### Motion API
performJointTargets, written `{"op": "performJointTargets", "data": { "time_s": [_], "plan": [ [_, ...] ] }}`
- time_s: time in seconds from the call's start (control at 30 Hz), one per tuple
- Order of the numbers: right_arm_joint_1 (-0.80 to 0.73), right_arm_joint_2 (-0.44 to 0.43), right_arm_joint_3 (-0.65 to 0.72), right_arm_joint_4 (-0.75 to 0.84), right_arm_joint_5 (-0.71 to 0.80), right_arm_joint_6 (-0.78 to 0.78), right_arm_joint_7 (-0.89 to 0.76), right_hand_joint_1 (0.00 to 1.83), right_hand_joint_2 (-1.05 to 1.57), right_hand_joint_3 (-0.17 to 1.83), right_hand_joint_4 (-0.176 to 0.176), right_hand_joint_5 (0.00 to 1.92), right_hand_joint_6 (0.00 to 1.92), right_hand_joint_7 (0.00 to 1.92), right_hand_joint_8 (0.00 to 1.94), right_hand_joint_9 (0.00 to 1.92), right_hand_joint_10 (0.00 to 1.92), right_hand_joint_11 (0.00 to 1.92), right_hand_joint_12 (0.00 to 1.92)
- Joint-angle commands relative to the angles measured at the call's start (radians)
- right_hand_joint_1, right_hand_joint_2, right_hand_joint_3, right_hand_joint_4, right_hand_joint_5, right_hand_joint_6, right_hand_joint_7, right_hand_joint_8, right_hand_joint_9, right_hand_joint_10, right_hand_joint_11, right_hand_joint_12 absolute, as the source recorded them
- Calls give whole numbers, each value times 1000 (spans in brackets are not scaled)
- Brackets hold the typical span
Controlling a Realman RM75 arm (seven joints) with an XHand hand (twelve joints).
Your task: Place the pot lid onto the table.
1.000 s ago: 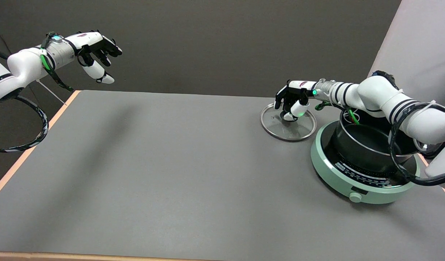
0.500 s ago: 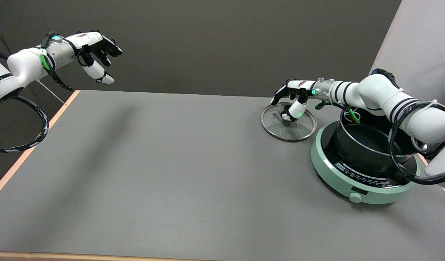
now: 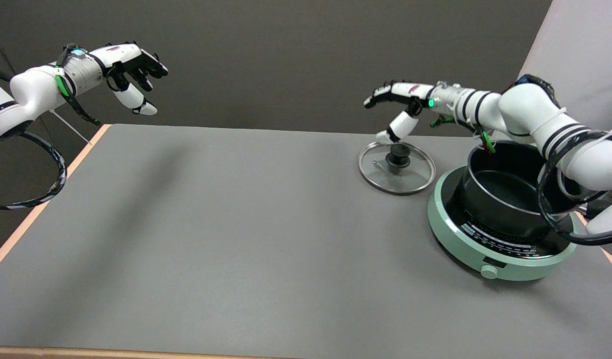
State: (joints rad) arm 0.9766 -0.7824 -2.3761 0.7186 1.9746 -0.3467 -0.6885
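Note:
The glass pot lid (image 3: 396, 168) with a steel rim and a black knob lies flat on the grey table (image 3: 226, 224), just left of the cooker. My right hand (image 3: 398, 107) hovers above the lid's far edge, fingers spread, holding nothing and clear of the knob. The black pot (image 3: 510, 192) stands uncovered on the green cooker.
The round mint-green induction cooker (image 3: 490, 249) sits at the table's right side, its dial facing the near edge. My right arm (image 3: 540, 119) crosses above the pot. The idle left hand (image 3: 131, 70) hangs in the air at the upper left.
My right hand let go of the lid's knob, opened its fingers and rose up and away from it. The lid stays flat on the table.

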Motion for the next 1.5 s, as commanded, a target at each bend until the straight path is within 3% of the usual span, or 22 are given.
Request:
{"op": "performJointTargets", "data": {
  "time_s": [0.03, 0.33, 0.57, 0.77, 0.93, 0.97, 1.0, 1.13, 1.5],
  "plan": [
    [-35, 56, 182, 310, -82, 13, -4, 937, 338, 964, 78, 351, 217, 93, 149, 27, 95, 26, 459],
    [-126, 122, 308, 479, -34, 67, 9, 956, 328, 1064, 92, 395, 171, 183, 153, 96, 201, 119, 478],
    [-293, 175, 503, 557, 262, 39, 2, 911, 351, 1036, 94, 400, 178, 220, 162, 137, 204, 144, 489],
    [-494, 249, 692, 713, 256, 106, -4, 889, 362, 1021, 70, 409, 181, 244, 167, 146, 217, 131, 505],
    [-746, 274, 942, 861, 208, 204, -15, 860, 371, 994, 61, 410, 182, 254, 170, 150, 227, 123, 521],
    [-795, 273, 990, 884, 207, 214, -13, 1273, -884, 1014, 7, 143, 117, 125, 116, 113, 122, 110, 156],
    [-839, 271, 1034, 906, 209, 223, -12, 1324, -1047, 1023, 0, 108, 108, 108, 108, 108, 108, 108, 108],
    [-989, 258, 1171, 987, 219, 256, -11, 1309, -1047, 1069, -2, 102, 102, 102, 102, 102, 102, 102, 102],
    [-1323, 191, 1481, 1142, 151, 425, -24, 1304, -1047, 954, -11, 90, 90, 90, 90, 90, 90, 90, 90]
  ]
}}
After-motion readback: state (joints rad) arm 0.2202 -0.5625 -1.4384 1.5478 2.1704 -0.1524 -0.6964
